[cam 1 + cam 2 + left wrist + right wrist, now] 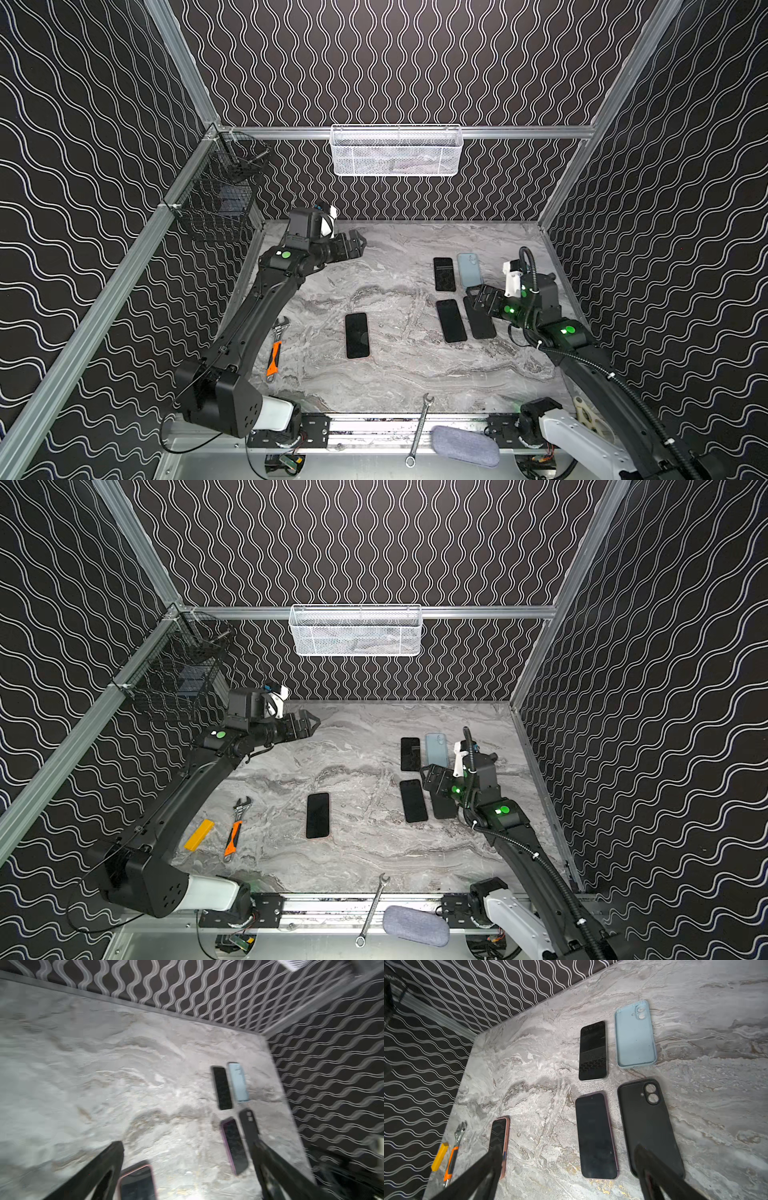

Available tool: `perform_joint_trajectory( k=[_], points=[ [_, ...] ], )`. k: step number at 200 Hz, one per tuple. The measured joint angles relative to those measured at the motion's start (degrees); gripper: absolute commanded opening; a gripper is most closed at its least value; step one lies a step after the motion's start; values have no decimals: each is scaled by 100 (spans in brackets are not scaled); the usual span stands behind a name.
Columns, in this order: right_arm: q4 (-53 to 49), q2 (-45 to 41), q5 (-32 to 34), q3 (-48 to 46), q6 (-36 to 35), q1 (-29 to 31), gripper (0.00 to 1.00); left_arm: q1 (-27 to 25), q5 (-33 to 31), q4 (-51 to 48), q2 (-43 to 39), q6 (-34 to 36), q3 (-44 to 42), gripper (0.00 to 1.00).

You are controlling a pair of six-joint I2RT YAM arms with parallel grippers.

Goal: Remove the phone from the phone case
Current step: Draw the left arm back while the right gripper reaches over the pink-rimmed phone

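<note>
Right wrist view has the right claw point(566, 1148) spread wide and empty over a black case point(650, 1126), with a bare phone point(596, 1136) just beside it. Farther out toward the left claw point(358, 244), itself wide and empty, the pink-cased phone point(499, 1132) lies flat on the bench point(550, 1064), well apart from both.

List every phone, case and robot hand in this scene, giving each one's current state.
Pink-cased phone: still in its case, screen up, dark.
Far phone: bare, screen up.
Light blue case: empty, lying flat.
Purple-edged phone: screen up, dark.
Black case: lying flat, looks empty.
Left hand: open, empty, raised.
Right hand: open, empty, over the Black case.
</note>
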Motion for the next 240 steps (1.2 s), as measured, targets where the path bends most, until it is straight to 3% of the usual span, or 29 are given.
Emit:
perform_joint_trajectory(
  k=[27,68,100,182,240],
  points=[
    [66,531,413,203,245,848,100,820,-188,-157,-90,125,-61,99],
    [315,1624,1145,686,684,2201,100,1316,-61,-260,-57,162,-177,99],
    [293,2723,1823,1585,1019,3104,100,1751,168,-302,44,140,-234,99],
    [-319,5217,2046,3779,1952,4159,100,2428,514,-223,-20,46,-385,99],
    [-1196,6704,2179,5259,2138,4588,100,2634,866,-15,-39,90,-461,99]
  ],
)
